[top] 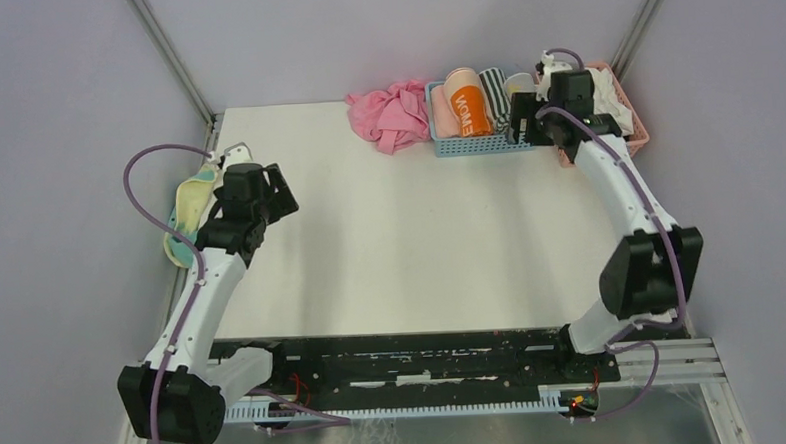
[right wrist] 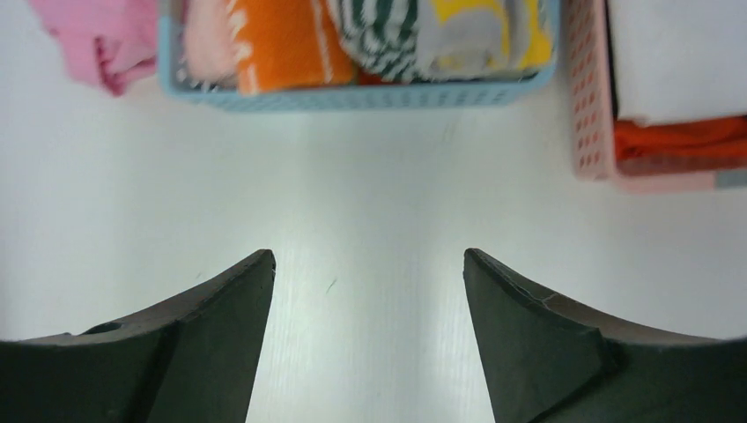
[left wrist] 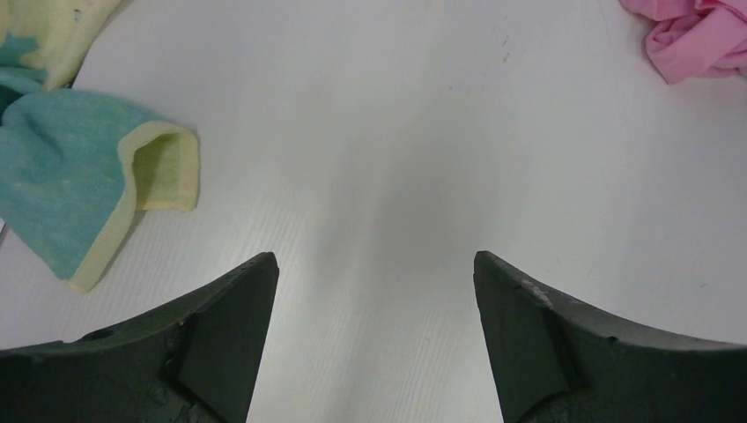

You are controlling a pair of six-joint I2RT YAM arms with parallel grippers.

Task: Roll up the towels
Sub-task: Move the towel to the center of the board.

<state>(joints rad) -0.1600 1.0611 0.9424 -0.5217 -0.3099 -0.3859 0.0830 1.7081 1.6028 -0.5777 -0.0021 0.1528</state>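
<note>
Both the left tool (left wrist: pixel 374 264) and the right tool (right wrist: pixel 368 260) stand wide open and empty above the tabletop (top: pixel 420 241), the yellow-and-teal towel (left wrist: pixel 70 176) crumpled at its left edge, the grey towel (right wrist: pixel 467 35) lying in the blue basket (right wrist: pixel 352 97).

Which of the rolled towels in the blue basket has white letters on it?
The orange roll, second from the left. The pink roll, the striped roll and the grey-yellow roll show no letters.
</note>
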